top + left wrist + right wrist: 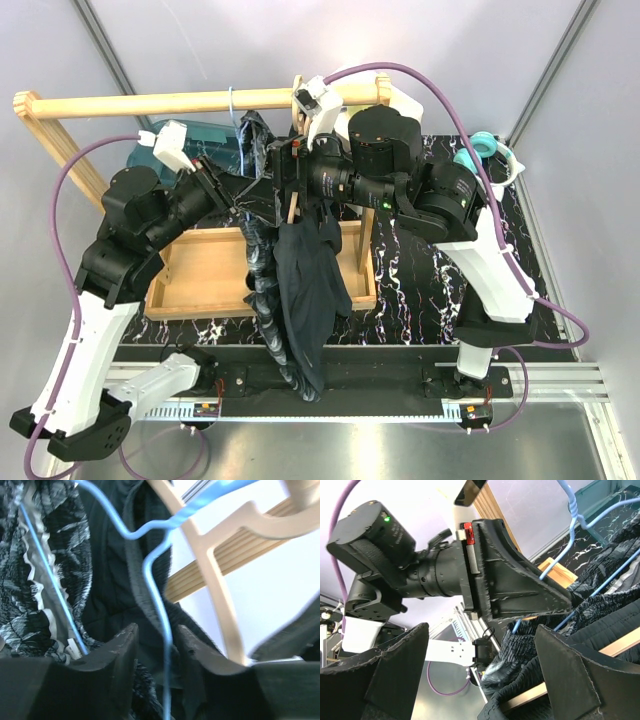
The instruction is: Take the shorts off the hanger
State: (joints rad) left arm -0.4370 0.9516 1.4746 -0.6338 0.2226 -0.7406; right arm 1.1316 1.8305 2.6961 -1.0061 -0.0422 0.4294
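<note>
Two pairs of shorts hang from the wooden rail [180, 102]. Dark navy shorts [305, 290] drape over a wooden hanger [293, 195]. Black-and-white patterned shorts [262, 270] hang on a blue wire hanger [155, 565]. My left gripper [240, 195] reaches in from the left. Its fingers [120, 650] stand close together around the blue wire, with the dark ribbed waistband [145, 605] behind it. My right gripper [480, 675] is wide open beside the hangers, just above the wooden hanger bar [620, 645], with nothing held.
A shallow wooden tray [210, 270] lies on the black marbled table under the garments. A teal bin [200, 140] stands behind the left arm, and a teal tape roll [485, 148] sits at the back right. Rack posts rise on both sides.
</note>
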